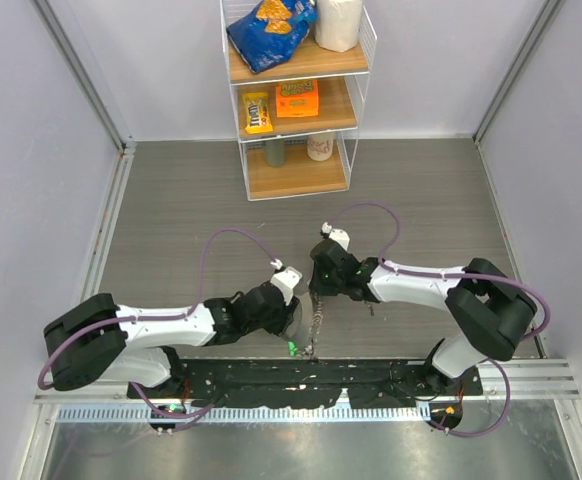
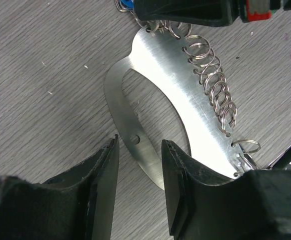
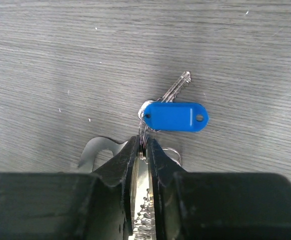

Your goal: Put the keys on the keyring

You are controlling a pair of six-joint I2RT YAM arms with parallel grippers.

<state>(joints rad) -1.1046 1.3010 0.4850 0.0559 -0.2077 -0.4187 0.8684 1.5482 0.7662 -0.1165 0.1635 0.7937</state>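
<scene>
Left gripper (image 2: 139,145) part open across near end of keyring (image 2: 160,65); right gripper (image 3: 143,142) pinches far end of keyring, blue tag (image 3: 178,116) and one key (image 3: 178,86) just beyond. Key may already hang there, view unclear; second key unseen

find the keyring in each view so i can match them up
Top external: the keyring hangs low centre, between the two arms.
Left wrist: the keyring fills the middle as a shiny flat plate.
Right wrist: only a sliver of the keyring shows, bottom centre.
Shared landmark: the right hand, clamped on the keyring's end in all three views.
</scene>
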